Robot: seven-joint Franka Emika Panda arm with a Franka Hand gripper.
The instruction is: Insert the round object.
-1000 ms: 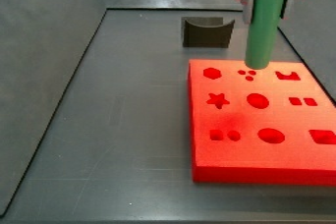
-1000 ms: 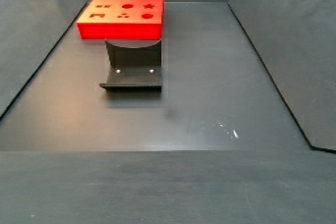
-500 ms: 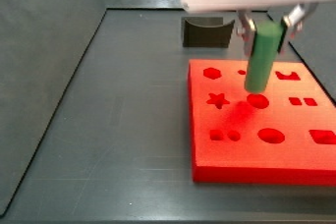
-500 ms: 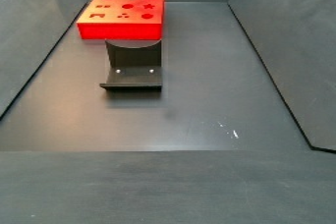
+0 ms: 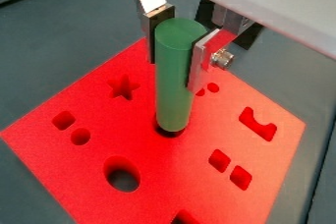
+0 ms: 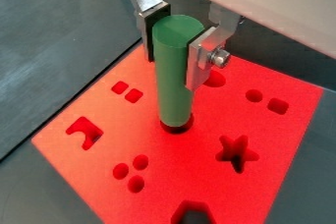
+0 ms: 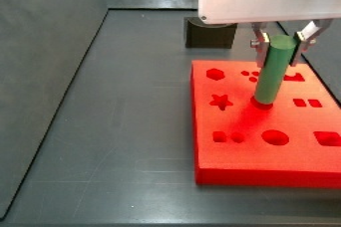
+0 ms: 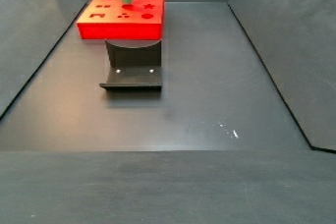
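1. Dark grey flooring (image 8: 197, 90) fills an enclosure with grey walls; a dark L-shaped fixture (image 8: 133, 68) stands near a red board (image 7: 264, 126) cut with shaped holes.
2. Above the board, the gripper (image 5: 183, 41) is closed on the upper part of the round object (image 5: 176, 76) (a matte green peg), one silver finger (image 6: 203, 54) on each side.
3. Held upright, the peg's lower end hovers just above a round hole at the board's middle.

Even, diffuse light throughout; no hard shadows. Red board (image 7: 265, 121) saturated, glowing orange near one edge in a side view. Small glare specks on dark bench (image 8: 226, 130). Low resolution, soft detail. Gripper (image 5: 179, 33) above board, housing blown out white
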